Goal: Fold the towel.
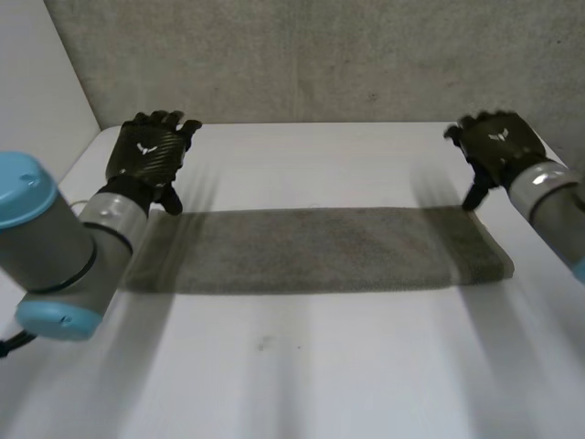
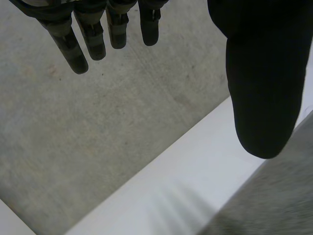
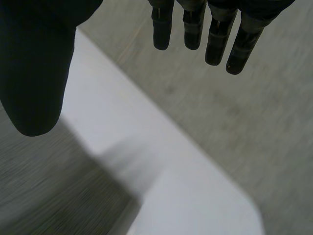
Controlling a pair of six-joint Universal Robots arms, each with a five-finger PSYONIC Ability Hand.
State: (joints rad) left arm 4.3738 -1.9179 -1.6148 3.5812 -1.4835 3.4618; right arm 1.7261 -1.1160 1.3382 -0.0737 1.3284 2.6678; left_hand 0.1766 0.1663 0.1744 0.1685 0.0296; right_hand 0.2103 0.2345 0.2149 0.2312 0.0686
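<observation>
A grey-green towel (image 1: 320,249) lies as a long folded strip across the middle of the white table (image 1: 302,366). My left hand (image 1: 148,155) hovers above the strip's left end, fingers straight and apart from the thumb, holding nothing. Above the strip's right end, my right hand (image 1: 494,146) is spread the same way, its thumb pointing down toward the far right corner. In the left wrist view the fingers (image 2: 78,41) and thumb stand wide apart, with the towel (image 2: 274,196) below the thumb. In the right wrist view the fingers (image 3: 195,29) are straight, and the towel (image 3: 49,186) lies under the thumb.
A grey floor shows beyond the table's far edge. A white side panel (image 1: 37,82) stands at the left. The table's far right corner (image 3: 244,210) is rounded. Bare table lies in front of the towel.
</observation>
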